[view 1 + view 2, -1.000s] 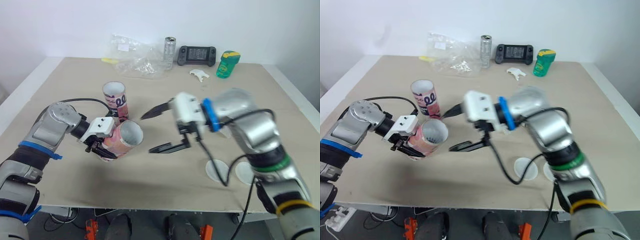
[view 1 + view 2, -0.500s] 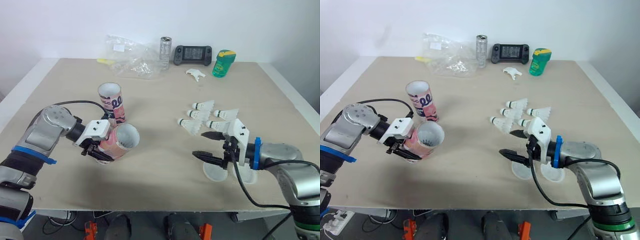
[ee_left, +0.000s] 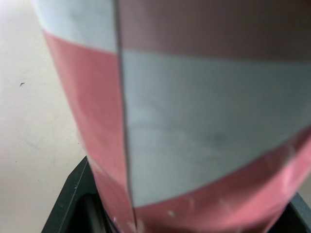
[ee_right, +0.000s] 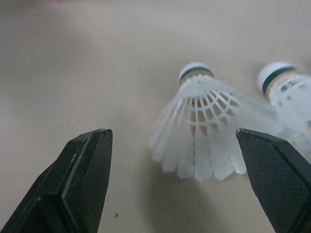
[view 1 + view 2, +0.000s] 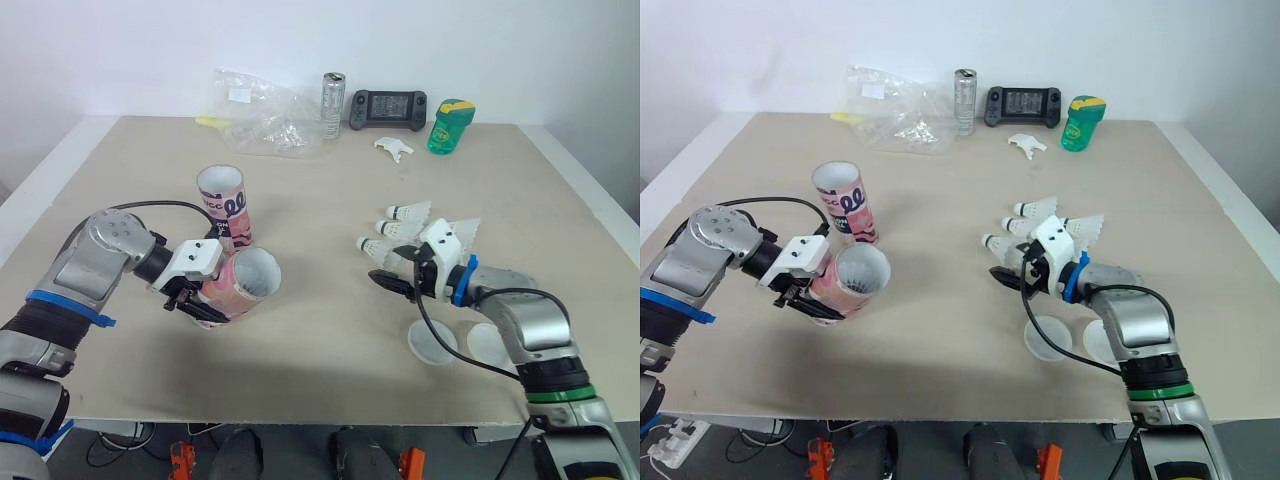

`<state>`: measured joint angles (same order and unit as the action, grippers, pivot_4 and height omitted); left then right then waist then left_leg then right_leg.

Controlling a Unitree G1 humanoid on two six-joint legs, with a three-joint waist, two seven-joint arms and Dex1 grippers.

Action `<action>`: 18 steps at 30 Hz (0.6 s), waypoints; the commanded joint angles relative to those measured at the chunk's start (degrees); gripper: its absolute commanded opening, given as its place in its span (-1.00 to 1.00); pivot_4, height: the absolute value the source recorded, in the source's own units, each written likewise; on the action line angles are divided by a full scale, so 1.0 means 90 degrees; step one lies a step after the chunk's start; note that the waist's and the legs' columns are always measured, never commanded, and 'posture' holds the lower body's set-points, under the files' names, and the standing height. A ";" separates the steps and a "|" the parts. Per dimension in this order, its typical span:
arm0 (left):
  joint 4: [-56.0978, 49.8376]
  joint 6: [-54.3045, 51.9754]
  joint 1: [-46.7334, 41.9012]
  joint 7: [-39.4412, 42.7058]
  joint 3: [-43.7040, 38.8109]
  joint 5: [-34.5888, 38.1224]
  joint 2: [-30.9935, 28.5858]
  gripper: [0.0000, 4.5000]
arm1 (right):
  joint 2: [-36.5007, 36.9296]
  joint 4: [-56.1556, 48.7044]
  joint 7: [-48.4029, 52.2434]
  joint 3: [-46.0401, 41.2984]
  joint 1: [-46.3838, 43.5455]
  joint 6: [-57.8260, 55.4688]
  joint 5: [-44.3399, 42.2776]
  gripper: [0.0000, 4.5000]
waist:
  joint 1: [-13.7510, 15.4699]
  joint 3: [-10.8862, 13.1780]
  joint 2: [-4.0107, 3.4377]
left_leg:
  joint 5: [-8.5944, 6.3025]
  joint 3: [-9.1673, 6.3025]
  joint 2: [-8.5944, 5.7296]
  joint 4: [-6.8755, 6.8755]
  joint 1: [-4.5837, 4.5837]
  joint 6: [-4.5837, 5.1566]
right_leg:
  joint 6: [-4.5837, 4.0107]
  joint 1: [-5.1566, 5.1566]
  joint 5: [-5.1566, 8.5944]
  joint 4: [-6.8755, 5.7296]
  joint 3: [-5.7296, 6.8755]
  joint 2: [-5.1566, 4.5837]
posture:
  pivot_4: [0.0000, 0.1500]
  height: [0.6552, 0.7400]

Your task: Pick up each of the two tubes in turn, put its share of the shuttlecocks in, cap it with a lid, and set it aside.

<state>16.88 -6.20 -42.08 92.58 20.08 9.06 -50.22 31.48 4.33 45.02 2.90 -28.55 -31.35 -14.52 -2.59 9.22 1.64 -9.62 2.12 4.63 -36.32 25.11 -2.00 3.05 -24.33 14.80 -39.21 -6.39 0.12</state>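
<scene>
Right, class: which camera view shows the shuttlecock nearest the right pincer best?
The right wrist view: the shuttlecock lies large ahead of the open right pincer, feathers and cork plain. Both eye views show it small among other shuttlecocks.

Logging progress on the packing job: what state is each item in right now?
Held tube: tilted, uncapped, gripped by left claw.
Second tube: upright on table, uncapped.
Shuttlecocks: lying loose on table.
Right claw: open, facing a shuttlecock.
Lids: flat on table, unused.

plastic bag (image 5: 262, 118) | can (image 5: 333, 100) | handheld console (image 5: 388, 105) | green bottle (image 5: 450, 127) | white scrap (image 5: 396, 149) | all near table (image 5: 320, 370) far edge
</scene>
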 commanded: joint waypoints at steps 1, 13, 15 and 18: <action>-0.0054 -0.0107 0.0138 -0.0009 0.0072 -0.0163 0.0071 0.09 | -0.0162 0.0187 -0.0157 0.0064 -0.0384 0.0248 0.0157 0.37 | -0.0003 0.0000 0.0000 | 0.0000 0.0000 0.0001 -0.0002 0.0000 0.0000 | -0.0001 0.0000 -0.0003 0.0000 0.0000 0.0000 | 1.00 0.61; -0.0247 -0.0250 0.0273 -0.0009 -0.0031 -0.0177 0.0061 0.09 | -0.0190 -0.0748 0.0427 0.0166 -0.0128 0.0372 -0.0128 -0.97 | 0.0001 0.0001 -0.0001 | -0.0001 -0.0003 -0.0002 0.0002 0.0006 0.0001 | 0.0009 0.0001 0.0005 0.0001 0.0000 -0.0001 | 1.00 0.61; -0.0245 -0.0252 0.0273 -0.0009 -0.0028 -0.0185 0.0076 0.09 | -0.0151 -0.1230 0.0756 0.0183 -0.0137 0.0345 -0.0393 -0.97 | 0.0001 0.0001 -0.0002 | -0.0002 -0.0003 -0.0002 0.0002 0.0006 0.0000 | 0.0009 0.0001 0.0005 0.0001 0.0000 -0.0001 | 1.00 0.61; -0.0224 -0.0245 0.0251 -0.0009 -0.0005 -0.0192 0.0105 0.09 | 0.0131 -0.2133 0.1547 0.0264 -0.0261 0.0397 -0.0837 -0.97 | 0.0004 0.0003 -0.0004 | -0.0001 -0.0004 -0.0001 0.0001 0.0005 0.0000 | 0.0008 0.0002 0.0005 0.0001 0.0000 0.0000 | 1.00 0.61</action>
<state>14.94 -7.93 -40.86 92.42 18.52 8.34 -49.86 30.77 -8.02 54.51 5.03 -29.12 -29.04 -18.83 -2.55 9.24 1.60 -9.63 2.09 4.62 -36.31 25.16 -2.00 3.12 -24.31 14.84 -39.21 -6.39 0.11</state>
